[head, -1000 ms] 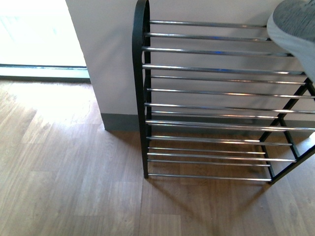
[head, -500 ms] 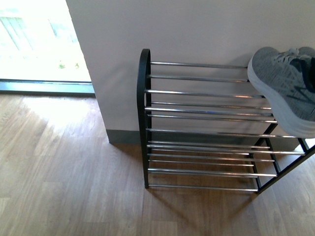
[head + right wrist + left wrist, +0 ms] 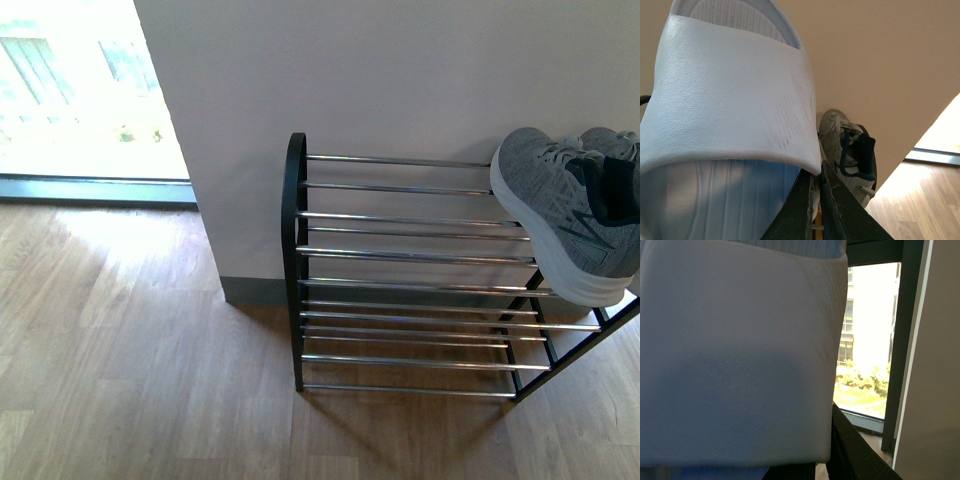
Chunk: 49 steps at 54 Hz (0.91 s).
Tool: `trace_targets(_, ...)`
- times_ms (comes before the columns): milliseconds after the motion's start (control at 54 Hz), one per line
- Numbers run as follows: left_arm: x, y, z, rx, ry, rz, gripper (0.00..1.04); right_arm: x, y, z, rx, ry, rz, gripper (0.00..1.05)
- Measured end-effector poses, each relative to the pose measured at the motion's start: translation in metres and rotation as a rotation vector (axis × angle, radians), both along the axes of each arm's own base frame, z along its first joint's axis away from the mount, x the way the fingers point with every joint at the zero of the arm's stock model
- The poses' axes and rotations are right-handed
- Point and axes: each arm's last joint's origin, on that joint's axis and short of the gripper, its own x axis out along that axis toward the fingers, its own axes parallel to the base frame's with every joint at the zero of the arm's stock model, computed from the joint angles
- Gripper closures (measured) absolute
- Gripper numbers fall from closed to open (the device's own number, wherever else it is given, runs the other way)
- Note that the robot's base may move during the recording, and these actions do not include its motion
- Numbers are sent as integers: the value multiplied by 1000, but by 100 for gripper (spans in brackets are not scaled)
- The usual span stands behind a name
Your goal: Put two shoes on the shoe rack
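Shoe rack: sneakers at right end, top bars. Each gripper pinches a slide; a slack pinch risks dropping it.

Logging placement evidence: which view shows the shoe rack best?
The front view: the shoe rack shows its black frame and chrome tiers, with grey sneakers at its right end. Each wrist view is mostly filled by a pale slide; neither shows the rack clearly.
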Motion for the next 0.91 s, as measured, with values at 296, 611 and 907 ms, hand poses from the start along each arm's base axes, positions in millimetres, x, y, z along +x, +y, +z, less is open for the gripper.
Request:
trace_targets(296, 0, 0, 0, 0, -1, 1, 103, 0, 0, 0, 0, -1, 0, 103)
trace_targets(611, 0, 0, 0, 0, 0, 0, 103, 0, 0, 0, 0, 0, 0, 103)
trace_targets(907, 0, 0, 0, 0, 0, 0, 103, 0, 0, -1, -2, -9, 26, 103)
